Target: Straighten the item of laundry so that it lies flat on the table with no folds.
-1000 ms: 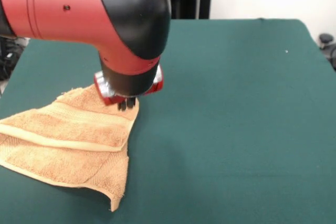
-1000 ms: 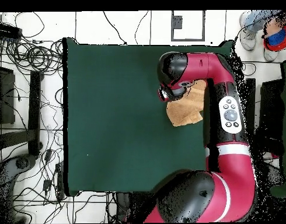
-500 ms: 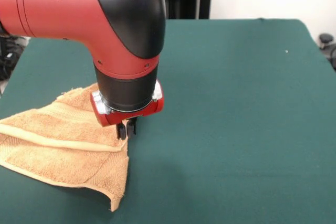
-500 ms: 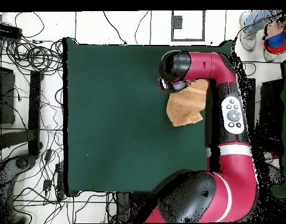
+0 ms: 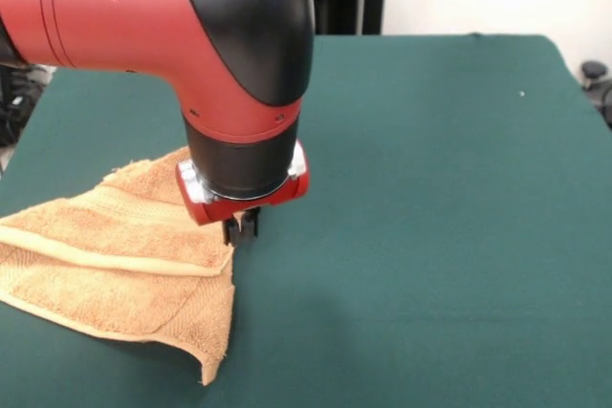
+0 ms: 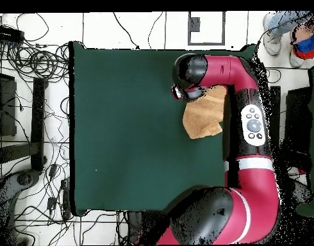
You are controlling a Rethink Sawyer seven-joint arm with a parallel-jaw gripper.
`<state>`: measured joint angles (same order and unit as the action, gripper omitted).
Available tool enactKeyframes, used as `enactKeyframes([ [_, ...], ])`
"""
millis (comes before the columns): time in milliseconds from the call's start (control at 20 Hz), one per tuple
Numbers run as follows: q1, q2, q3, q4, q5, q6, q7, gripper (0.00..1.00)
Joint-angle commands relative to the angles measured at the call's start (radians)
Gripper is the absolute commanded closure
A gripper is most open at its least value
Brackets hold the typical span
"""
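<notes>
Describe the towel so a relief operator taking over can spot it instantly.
Start from the green table in the front view and go to its near left corner, under the red arm. The towel lies there folded over itself, the only tan terry cloth, with the gripper at its right edge.

A: We see a rough, looped terry towel [image 5: 115, 255] just beside the claw [image 5: 241, 227], matt tan.
B: Under the claw we read the table [image 5: 430, 217] as matt green felt; above it, the arm [image 5: 172, 16] shell is glossy plastic.

count: 1 towel [image 5: 120, 255], 1 table [image 5: 430, 217], 1 arm [image 5: 172, 26] with 1 gripper [image 5: 241, 228]. 1 person [image 6: 294, 29] at the overhead's edge
</notes>
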<state>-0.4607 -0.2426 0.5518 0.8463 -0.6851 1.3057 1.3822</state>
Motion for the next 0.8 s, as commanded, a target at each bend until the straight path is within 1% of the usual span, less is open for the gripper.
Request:
enactKeyframes([
  [50,0.065,0.080,0.006,0.006,-0.019,0.097,-0.238,1.00],
  [200,0.067,0.088,-0.001,-0.004,-0.040,0.072,-0.243,1.00],
  [300,0.078,0.091,-0.012,-0.023,-0.056,0.095,-0.246,1.00],
  [550,0.069,0.092,-0.008,-0.018,-0.059,0.067,-0.266,1.00],
  [600,0.065,0.093,-0.005,-0.017,-0.059,0.060,-0.272,0.00],
  [800,0.073,0.093,-0.008,-0.036,-0.077,0.067,-0.298,0.00],
])
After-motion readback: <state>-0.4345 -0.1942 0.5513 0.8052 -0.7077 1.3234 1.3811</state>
